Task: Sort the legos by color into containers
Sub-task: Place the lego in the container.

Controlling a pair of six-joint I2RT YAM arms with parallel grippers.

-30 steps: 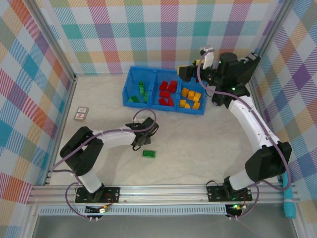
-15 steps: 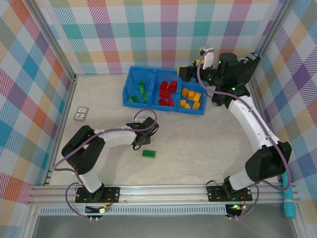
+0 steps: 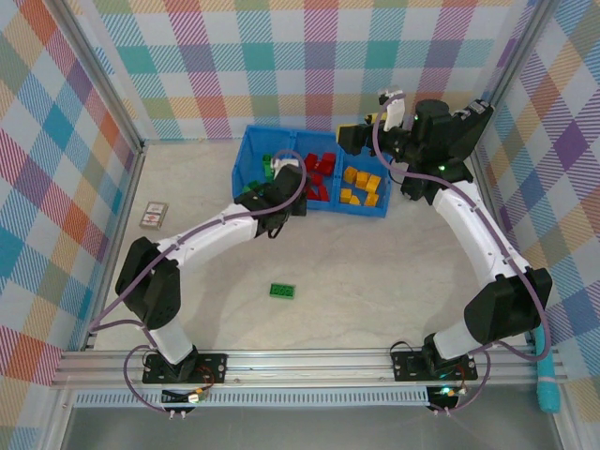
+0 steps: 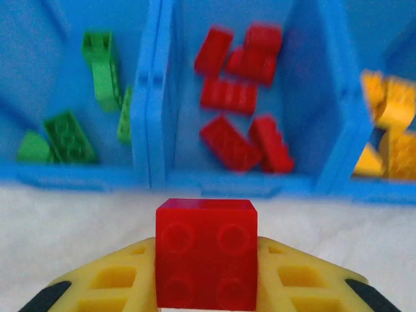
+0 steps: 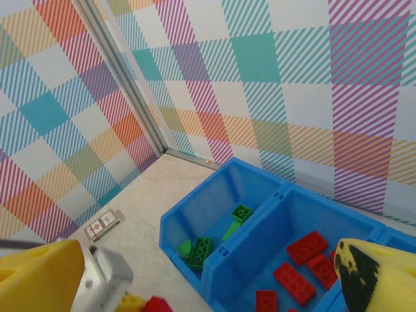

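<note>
Since a moment ago, the left arm is reaching away from the middle of the table [image 3: 394, 272], and the left gripper [image 3: 284, 180] is now hovering at the near wall of the blue bin [image 3: 242, 164], around the divider between its left and middle compartments. Its yellow fingers [image 4: 117, 279] are pinching a red brick [image 4: 206, 252] from both sides, studs facing the wrist camera. From the left wrist, the bin's near rim is lying just beyond the brick at 12 o'clock.

Inside the bin, green bricks [image 4: 65, 135] are lying in the left compartment, red bricks [image 4: 231, 142] in the middle, and yellow-orange bricks [image 4: 390, 104] in the right.

One green brick [image 3: 281, 291] is lying alone on the table, at 6 o'clock from the left gripper and well apart from it, where it lay before. Bare tabletop is surrounding it on all sides.

A small printed card [image 3: 153, 215] is resting near the table's 9 o'clock edge, close to the plaid wall [image 3: 56, 141].

The right gripper [image 3: 358, 138] is hanging over the bin's far right corner, at 1 o'clock on the table. Its fingers [image 5: 39, 279] are spread wide with nothing between them. Open table is stretching between the bin and both arm bases.
</note>
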